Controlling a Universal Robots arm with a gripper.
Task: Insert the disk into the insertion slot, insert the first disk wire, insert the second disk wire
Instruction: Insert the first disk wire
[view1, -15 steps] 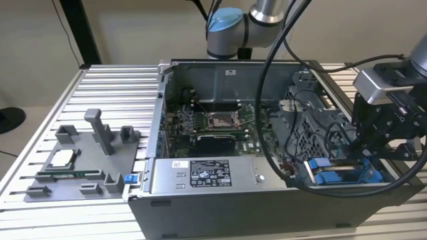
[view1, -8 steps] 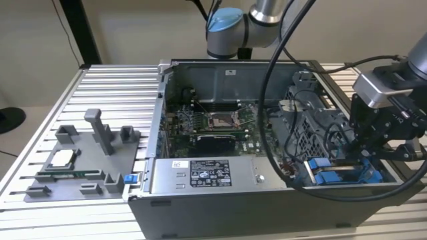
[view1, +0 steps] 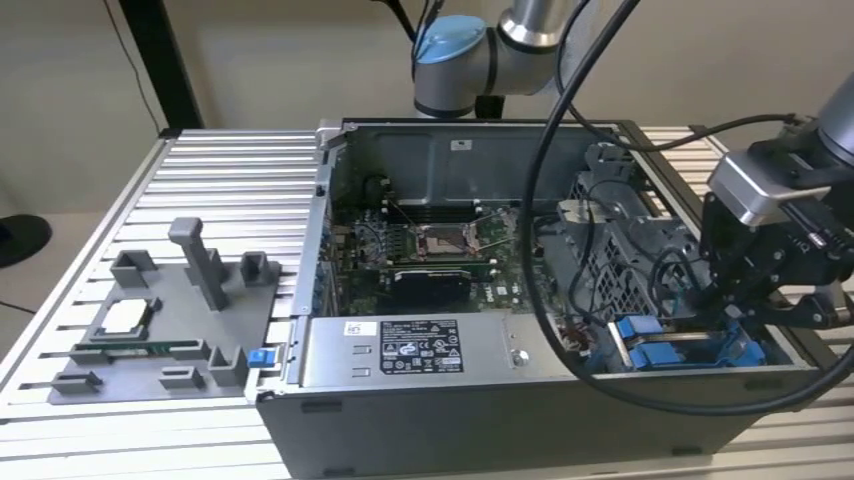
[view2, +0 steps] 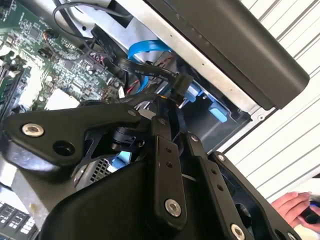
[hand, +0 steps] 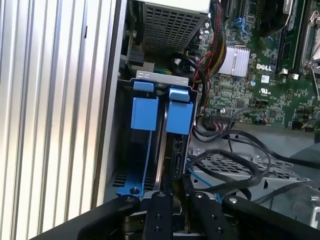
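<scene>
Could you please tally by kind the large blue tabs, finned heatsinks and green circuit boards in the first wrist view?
Large bright blue plastic carrier tabs: 2
Small silver finned metal heatsink: 1
Large green printed circuit board: 1
Total: 4

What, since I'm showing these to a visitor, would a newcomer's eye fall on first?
The open computer case in the middle of the exterior view draws the eye first. At the exterior view's right, the black gripper hangs over the case's corner, by the bright blue tabs of the insertion slot. A grey fixture tray lies beside the case at the exterior view's left.
</scene>
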